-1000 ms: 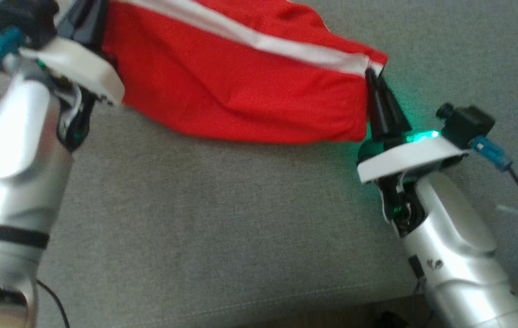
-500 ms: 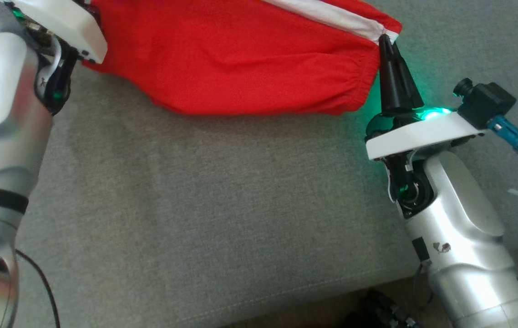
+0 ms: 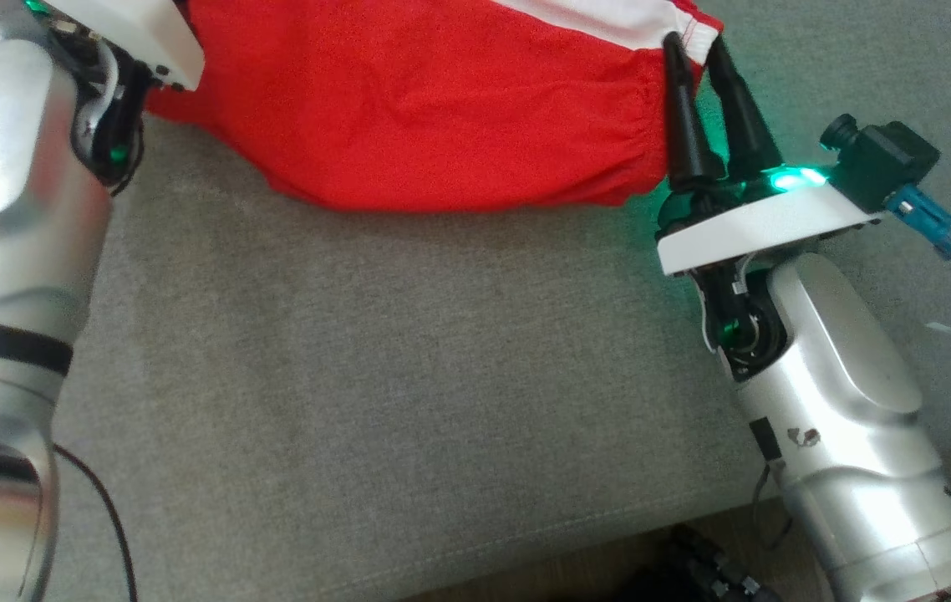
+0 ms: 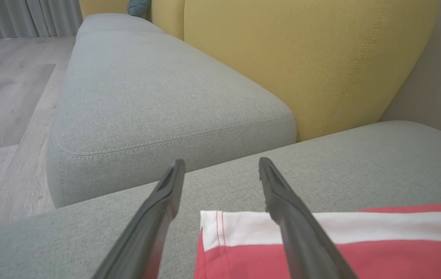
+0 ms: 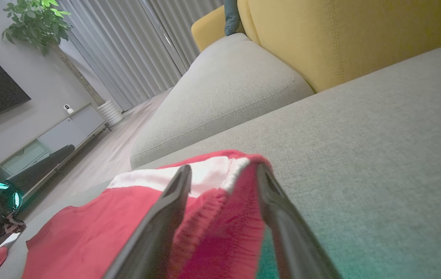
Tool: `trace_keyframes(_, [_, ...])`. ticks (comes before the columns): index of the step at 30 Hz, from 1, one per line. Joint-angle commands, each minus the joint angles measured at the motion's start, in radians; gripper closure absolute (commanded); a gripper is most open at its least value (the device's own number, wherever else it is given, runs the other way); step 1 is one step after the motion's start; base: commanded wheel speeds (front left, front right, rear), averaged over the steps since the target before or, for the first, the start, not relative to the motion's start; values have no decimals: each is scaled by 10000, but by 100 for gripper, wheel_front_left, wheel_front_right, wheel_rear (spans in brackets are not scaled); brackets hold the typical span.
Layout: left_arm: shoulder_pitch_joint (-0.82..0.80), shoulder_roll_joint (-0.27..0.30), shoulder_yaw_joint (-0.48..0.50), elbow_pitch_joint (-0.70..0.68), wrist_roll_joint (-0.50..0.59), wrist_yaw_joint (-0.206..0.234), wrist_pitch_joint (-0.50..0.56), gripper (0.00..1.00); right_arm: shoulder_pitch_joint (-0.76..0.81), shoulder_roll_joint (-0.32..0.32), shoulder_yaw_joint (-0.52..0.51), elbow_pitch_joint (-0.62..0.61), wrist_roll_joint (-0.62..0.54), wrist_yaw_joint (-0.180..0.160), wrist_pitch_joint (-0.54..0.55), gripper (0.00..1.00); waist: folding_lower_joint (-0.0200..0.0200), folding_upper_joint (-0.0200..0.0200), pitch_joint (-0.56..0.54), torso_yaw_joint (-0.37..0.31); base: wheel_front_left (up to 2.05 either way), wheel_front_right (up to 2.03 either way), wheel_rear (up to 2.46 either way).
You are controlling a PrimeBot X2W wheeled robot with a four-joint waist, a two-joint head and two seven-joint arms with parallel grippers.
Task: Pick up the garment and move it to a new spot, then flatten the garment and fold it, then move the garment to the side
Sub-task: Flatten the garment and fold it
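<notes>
**Both claws standing open at the garment's two ends, garment lying on the cushion**

The grey seat cushion (image 3: 409,376) is carrying everything. The red garment (image 3: 442,109) is lying stretched across it, spanning from one claw to the other. The right claw (image 3: 694,42) is standing with jaws parted, not clamping. The gathered hem (image 3: 638,125) is sitting between and just left of its fingers. The left claw (image 4: 221,162) is standing wide and gripping nothing. The white stripe (image 4: 240,228) corner is lying just short of its tips, with its right finger crossing over it.

Likely step: setting down at the new spot, with flattening coming next. Doing it well, as I judge it, means backing each claw straight out along its own fingers, lifting slightly first, so no cloth is snagging or dragging along. The right side is needing more care.

View differences:
- **Right wrist view:** it is showing cloth humping up between the fingers and touching the inner face of the right one. The head view is not giving that height.
- **Left wrist view:** it is settling the left jaws' width, which I can't tell from the head view. It is also showing the yellow backrest (image 4: 302,58) well beyond the tips.
- **Head view:** it is giving only part of the span between both claws, while each wrist view is giving one end.
</notes>
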Motion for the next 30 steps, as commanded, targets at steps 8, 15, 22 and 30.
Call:
trace_keyframes(8, [840,-76,916,-140,337,50,-51,0,479,110,-709,-344,-650,65,-63,0,0,0,-369,360,0,0,0])
trace_keyframes(15, [1751,-477,1019,704,478,128,-51,0,1103,110,-1532,-465,-1124,65,-63,0,0,0,-652,439,0,0,0])
trace_keyframes(22, [1871,-585,980,1907,585,419,-30,0,1410,110,-1783,-530,-1245,65,-63,0,0,0,-786,310,0,0,0])
trace_keyframes(30, [1980,-1010,587,2827,414,118,146,100,1637,110,-1775,-404,-1246,65,-63,0,0,0,-1114,294,0,0,0])
